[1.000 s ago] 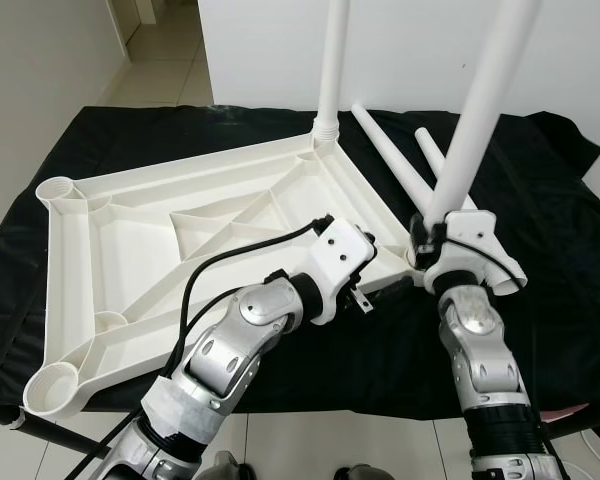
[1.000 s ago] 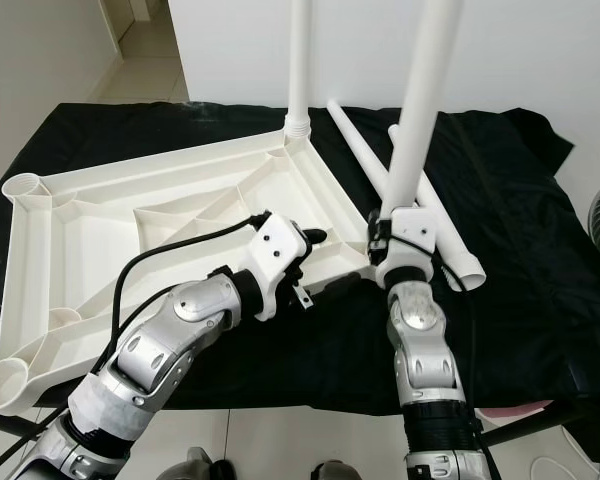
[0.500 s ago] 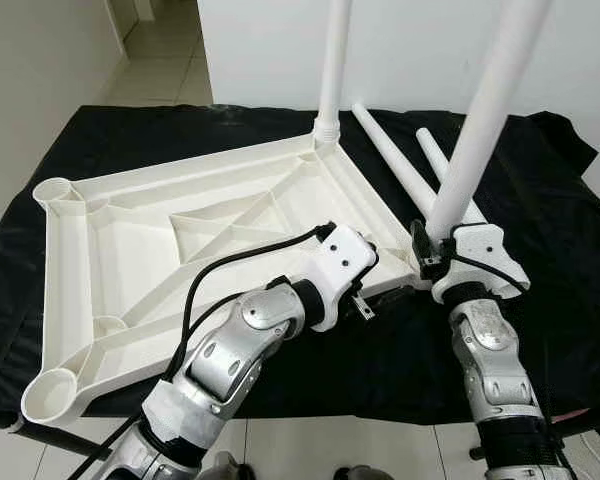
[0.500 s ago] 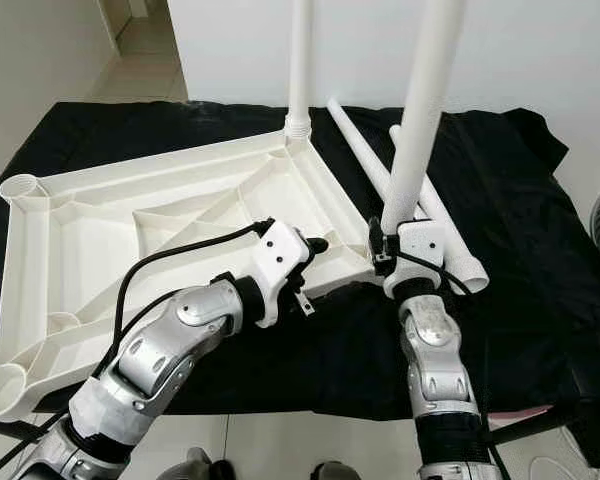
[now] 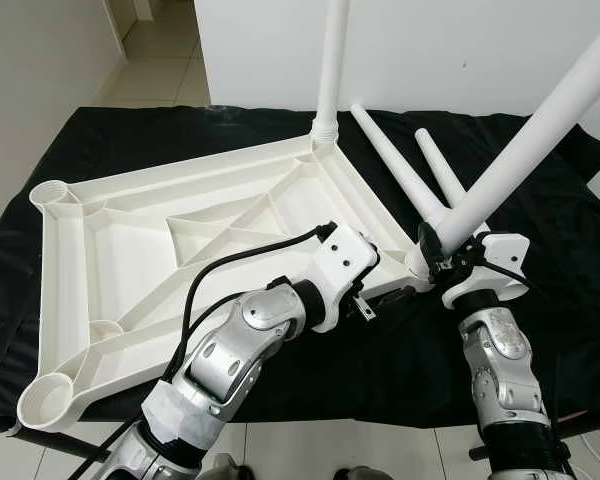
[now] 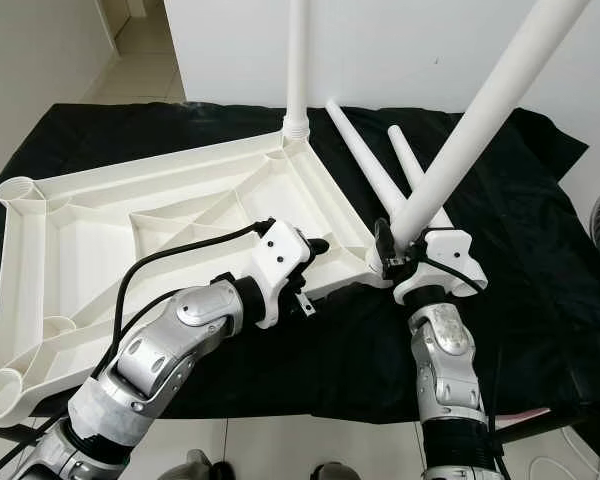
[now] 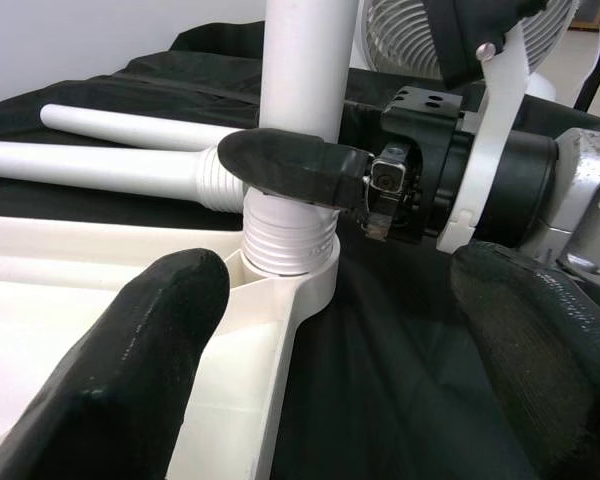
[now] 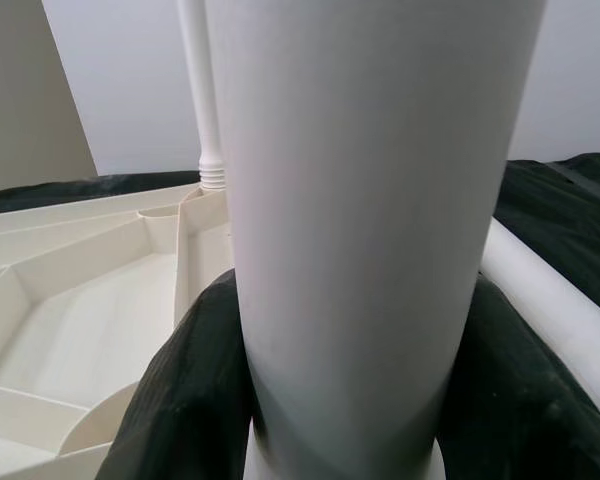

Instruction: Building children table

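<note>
R claw (image 6: 395,250) clamped on smooth white leg (image 6: 480,110), ribbed end in socket | L claw (image 7: 320,330) spread wide by ribbed tabletop (image 5: 130,250)

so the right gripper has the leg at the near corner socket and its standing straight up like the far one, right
Not quite. The right gripper does hold the leg at the near corner socket of the tabletop, but the left eye view shows it leaning to the robot's right, while the far leg stands upright.

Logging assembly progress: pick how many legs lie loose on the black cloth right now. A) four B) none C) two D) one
C: two loose legs lie on the black cloth beyond the tabletop; a third leg stands in its far corner, and the right gripper holds a fourth leg at the near corner.
</note>
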Tool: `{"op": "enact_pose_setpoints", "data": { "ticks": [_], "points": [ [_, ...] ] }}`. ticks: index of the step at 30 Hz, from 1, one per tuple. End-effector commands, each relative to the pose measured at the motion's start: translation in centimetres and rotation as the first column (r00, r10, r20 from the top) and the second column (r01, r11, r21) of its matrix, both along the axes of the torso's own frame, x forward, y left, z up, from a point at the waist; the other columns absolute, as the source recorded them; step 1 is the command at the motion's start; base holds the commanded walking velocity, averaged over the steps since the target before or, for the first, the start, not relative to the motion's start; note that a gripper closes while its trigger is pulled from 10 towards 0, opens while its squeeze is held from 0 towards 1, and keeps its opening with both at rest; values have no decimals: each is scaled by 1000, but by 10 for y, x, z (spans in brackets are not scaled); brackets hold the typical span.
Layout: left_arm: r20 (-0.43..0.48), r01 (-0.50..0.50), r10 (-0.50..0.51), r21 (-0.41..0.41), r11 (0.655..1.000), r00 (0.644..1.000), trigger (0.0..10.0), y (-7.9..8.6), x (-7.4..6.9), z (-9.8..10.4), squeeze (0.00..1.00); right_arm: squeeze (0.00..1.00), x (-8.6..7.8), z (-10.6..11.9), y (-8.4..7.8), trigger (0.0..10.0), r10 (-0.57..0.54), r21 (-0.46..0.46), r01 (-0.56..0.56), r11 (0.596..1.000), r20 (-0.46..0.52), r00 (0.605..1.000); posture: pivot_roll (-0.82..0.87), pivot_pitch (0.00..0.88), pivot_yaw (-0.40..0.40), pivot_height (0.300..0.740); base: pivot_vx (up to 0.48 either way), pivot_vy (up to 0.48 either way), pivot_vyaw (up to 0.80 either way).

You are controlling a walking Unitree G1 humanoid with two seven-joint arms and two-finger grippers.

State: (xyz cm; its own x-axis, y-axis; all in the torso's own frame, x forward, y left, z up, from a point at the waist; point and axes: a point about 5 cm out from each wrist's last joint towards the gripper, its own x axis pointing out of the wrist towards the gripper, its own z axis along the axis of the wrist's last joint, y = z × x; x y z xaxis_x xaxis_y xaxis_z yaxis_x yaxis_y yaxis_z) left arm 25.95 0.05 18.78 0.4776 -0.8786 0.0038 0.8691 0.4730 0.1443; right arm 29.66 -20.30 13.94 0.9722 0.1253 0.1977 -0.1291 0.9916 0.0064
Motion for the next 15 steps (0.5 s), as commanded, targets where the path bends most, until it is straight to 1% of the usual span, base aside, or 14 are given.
{"op": "enact_pose_setpoints", "data": {
  "ticks": [1,3,5,7,8,15],
  "points": [
    [6,73,-73,9,997,997,10000,-4,-5,4,0,0,-5,-44,-1,10000,-6,10,8,1000,-222,975,-104,89,48,740,0,0,0],
    [7,73,-73,9,997,997,10000,-4,-5,4,0,0,-3,-44,-1,10000,-7,1,7,1000,-235,972,-104,89,48,740,0,0,0],
    [9,73,-73,5,997,997,10000,-4,-5,5,0,0,3,-44,0,10000,-8,-56,-8,998,-278,961,-101,87,45,740,0,0,0],
    [9,73,-73,5,997,997,10000,-4,-5,5,0,0,3,-44,0,10000,-8,-56,-8,998,-278,961,-101,87,45,740,0,0,0],
    [11,72,-72,3,997,997,10000,-4,-5,6,0,0,4,-44,1,10000,-2,-72,-20,997,-292,956,-101,87,45,740,0,0,0],
    [16,68,-68,-3,998,998,10000,-4,-4,7,0,0,9,-45,2,10000,26,-84,-57,995,-331,943,-99,79,42,740,0,0,0]
  ]
}}
